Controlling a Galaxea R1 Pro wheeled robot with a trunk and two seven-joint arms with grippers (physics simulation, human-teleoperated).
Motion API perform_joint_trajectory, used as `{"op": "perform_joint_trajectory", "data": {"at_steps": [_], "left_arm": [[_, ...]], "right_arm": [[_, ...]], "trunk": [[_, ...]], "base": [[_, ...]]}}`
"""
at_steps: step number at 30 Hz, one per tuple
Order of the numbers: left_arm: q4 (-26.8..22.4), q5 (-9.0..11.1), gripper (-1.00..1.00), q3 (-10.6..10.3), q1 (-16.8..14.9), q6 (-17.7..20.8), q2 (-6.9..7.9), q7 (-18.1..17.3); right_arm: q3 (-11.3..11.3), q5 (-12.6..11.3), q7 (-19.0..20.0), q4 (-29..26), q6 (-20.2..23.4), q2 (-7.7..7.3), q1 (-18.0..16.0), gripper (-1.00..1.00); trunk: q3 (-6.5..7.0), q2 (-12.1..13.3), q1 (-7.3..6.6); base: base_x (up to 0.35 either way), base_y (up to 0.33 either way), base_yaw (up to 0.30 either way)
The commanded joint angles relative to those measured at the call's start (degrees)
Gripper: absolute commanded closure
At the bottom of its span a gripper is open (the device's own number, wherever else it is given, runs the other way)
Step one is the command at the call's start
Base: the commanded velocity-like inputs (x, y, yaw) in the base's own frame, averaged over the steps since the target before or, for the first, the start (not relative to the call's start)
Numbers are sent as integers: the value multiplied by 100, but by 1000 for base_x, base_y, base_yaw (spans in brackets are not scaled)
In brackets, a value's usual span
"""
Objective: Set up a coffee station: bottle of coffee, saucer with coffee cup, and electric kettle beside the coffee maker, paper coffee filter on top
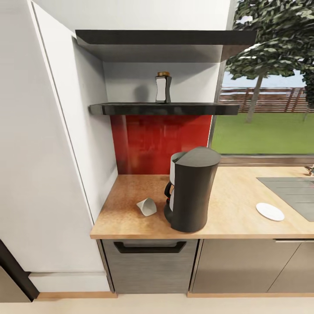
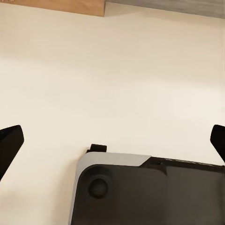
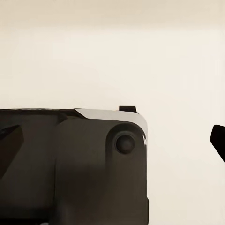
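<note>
The dark coffee maker (image 1: 190,194) stands on the wooden countertop (image 1: 126,205) near its front edge. A white paper coffee filter (image 1: 147,206) lies on its side just left of the machine. The bottle of coffee (image 1: 163,87), white and dark with a brown cap, stands upright on the dark shelf (image 1: 131,108) above. A white saucer (image 1: 270,211) lies on the counter to the right. My left gripper (image 2: 112,143) is open, its dark fingertips (image 2: 9,143) wide apart over pale floor. My right gripper (image 3: 112,140) is open too, over the robot base (image 3: 70,164).
A tall white cabinet (image 1: 39,144) borders the counter on the left. A red backsplash (image 1: 161,141) sits under the shelf, with a second shelf (image 1: 165,37) higher up. A sink (image 1: 292,192) is set in the counter at right, below a window. A drawer handle (image 1: 149,248) shows beneath.
</note>
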Motion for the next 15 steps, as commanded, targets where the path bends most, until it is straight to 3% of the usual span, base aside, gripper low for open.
{"op": "perform_joint_trajectory", "data": {"at_steps": [1,7,12,15], "left_arm": [[-5,25,-100,-2,0,-9,-3,3],[-60,-12,-100,-58,-21,-8,-47,-10],[-935,-39,-100,-70,-641,32,-65,-23],[-1241,-52,-100,-77,-775,39,-72,-37]], "right_arm": [[0,1,0,-9,-7,1,2,-100],[-4,0,3,-10,-6,26,0,-100],[-4,-2,-29,-17,-20,5,0,-100],[-4,-3,-30,-17,-52,-2,1,-100]], "trunk": [[-10,-11,4],[-10,-11,4],[-10,-11,4],[-10,-11,4]], "base": [[0,0,0],[0,0,0],[0,0,0],[0,0,0]]}}
